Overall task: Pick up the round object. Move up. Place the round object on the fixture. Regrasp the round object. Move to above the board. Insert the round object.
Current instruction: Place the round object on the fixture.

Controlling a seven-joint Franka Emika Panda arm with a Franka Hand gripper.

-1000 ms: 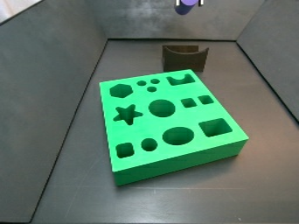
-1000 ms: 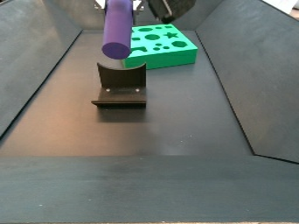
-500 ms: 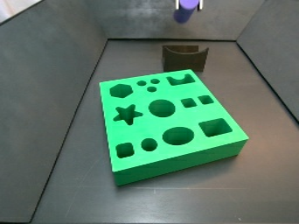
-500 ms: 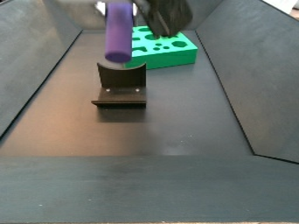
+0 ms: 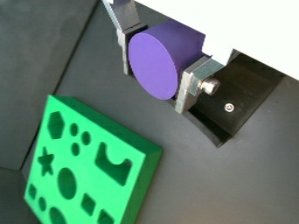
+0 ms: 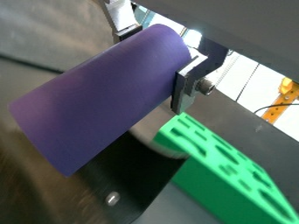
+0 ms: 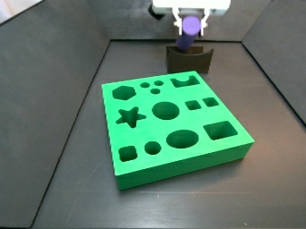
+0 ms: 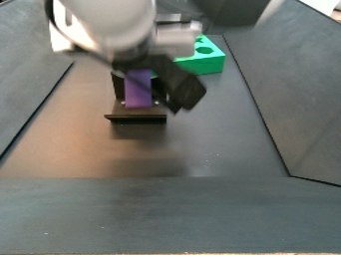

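Observation:
My gripper [image 7: 188, 18] is shut on the round object [image 7: 187, 34], a purple cylinder peg, and holds it tilted over the fixture [image 7: 189, 61]. The peg's lower end is level with the fixture's notched top; I cannot tell whether they touch. In both wrist views the silver fingers [image 5: 191, 84] clamp the peg [image 5: 158, 63] across its width, with the dark fixture [image 5: 240, 98] behind it. The peg [image 6: 100, 101] fills much of a wrist view. In a side view the gripper [image 8: 139, 72] hides most of the peg [image 8: 138, 90] and fixture [image 8: 136, 112]. The green board [image 7: 174, 125] lies in front of the fixture.
Dark sloping walls enclose the floor [image 7: 72, 72] on both sides. The board also shows beyond the fixture in a side view [image 8: 205, 56] and in both wrist views [image 5: 82, 166] [image 6: 216, 171]. Bare dark floor [image 8: 160, 189] stretches on the near side of the fixture.
My gripper has come down with the peg, from high above the fixture to just at its top. The peg stays gripped and tilted.

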